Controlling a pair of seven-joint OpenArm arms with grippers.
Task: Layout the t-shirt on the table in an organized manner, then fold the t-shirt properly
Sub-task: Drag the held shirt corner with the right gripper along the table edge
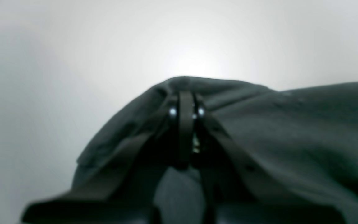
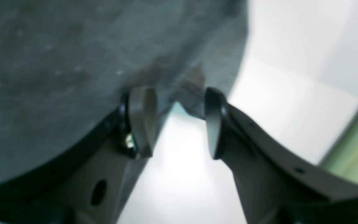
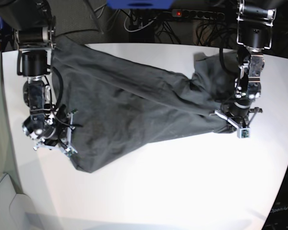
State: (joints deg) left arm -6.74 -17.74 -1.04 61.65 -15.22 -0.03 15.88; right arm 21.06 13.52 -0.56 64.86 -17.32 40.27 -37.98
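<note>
Base view: t-shirt [image 3: 134, 110] stretched diagonally on table [image 3: 182, 191], rumpled — layout unfinished, folding untouched. Left gripper [image 1: 186, 112] clamped on a fabric edge; right gripper [image 2: 179, 121] parted, cloth corner between — you've no grip.

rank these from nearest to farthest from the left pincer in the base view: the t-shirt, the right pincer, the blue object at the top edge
1. The t-shirt: clamped in the left pincer, on the view's right.
2. The blue object: top centre, beyond the table.
3. The right pincer: far across the shirt, on the view's left.
</note>
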